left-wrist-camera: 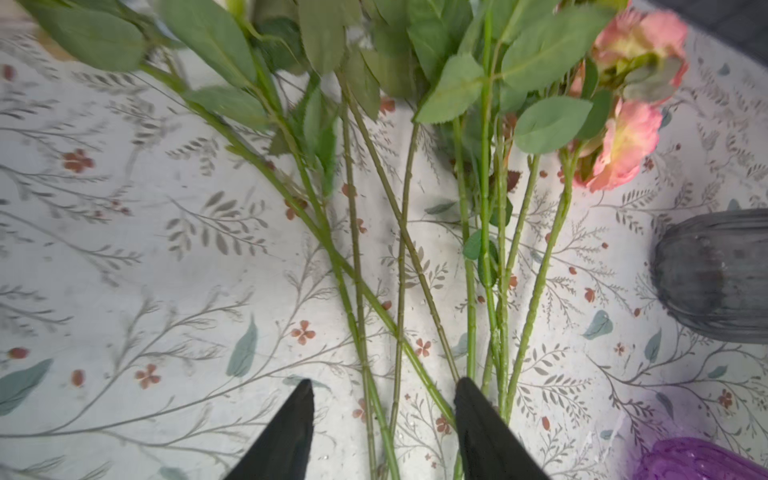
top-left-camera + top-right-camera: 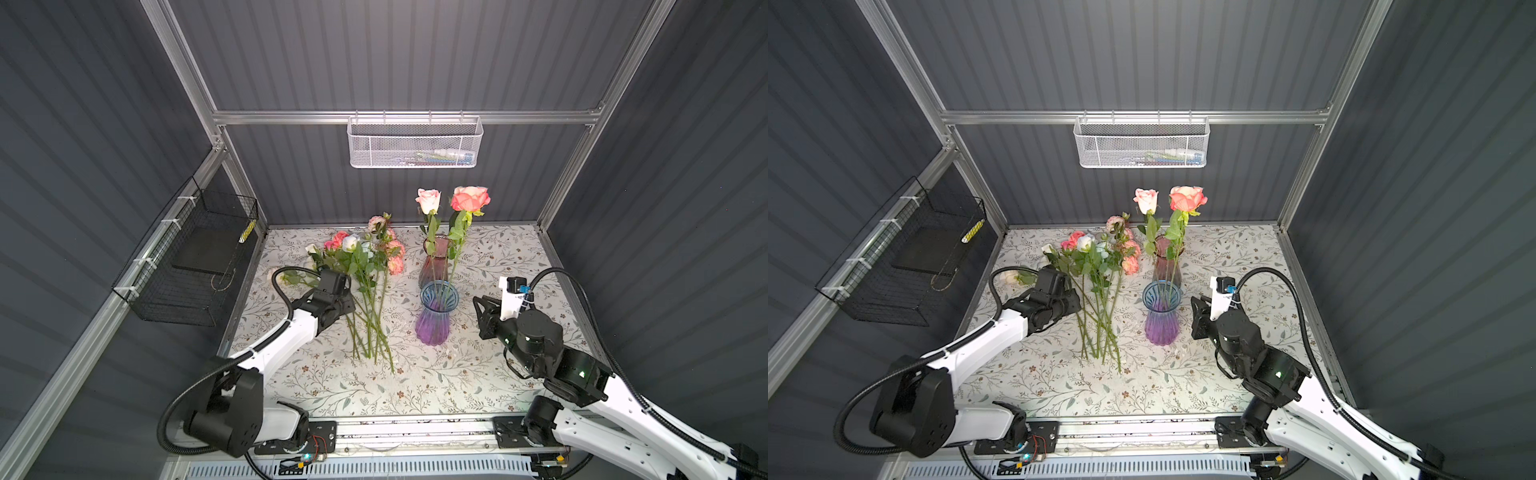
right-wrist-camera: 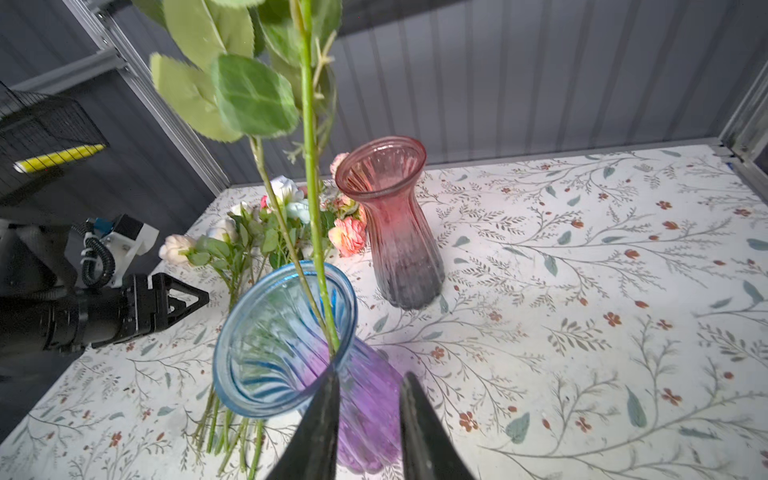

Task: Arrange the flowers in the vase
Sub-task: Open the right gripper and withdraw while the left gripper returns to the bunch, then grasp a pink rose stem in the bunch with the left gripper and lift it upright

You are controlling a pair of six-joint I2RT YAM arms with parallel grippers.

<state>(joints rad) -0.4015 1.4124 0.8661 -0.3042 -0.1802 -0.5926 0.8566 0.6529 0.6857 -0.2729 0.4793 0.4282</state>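
Two roses, pale pink (image 2: 428,200) and coral (image 2: 470,198), stand upright with their stems (image 3: 309,199) in the blue-and-purple vase (image 2: 437,316) (image 2: 1162,316). The other flowers (image 2: 365,266) (image 2: 1100,266) lie in a loose pile on the table to its left. Low over their stems (image 1: 357,257), my left gripper (image 1: 384,395) (image 2: 352,306) is open, with several stems lying below its jaws. My right gripper (image 3: 370,378) (image 2: 478,305) stands just right of the vase, narrowly open and empty, one fingertip (image 3: 330,390) close to the vase's rim.
A pink-and-grey vase (image 2: 434,266) (image 3: 399,232) stands empty just behind the blue one. A white mesh basket (image 2: 415,141) hangs on the back wall and a black wire basket (image 2: 195,257) on the left wall. The floral tablecloth (image 2: 519,257) covers the table.
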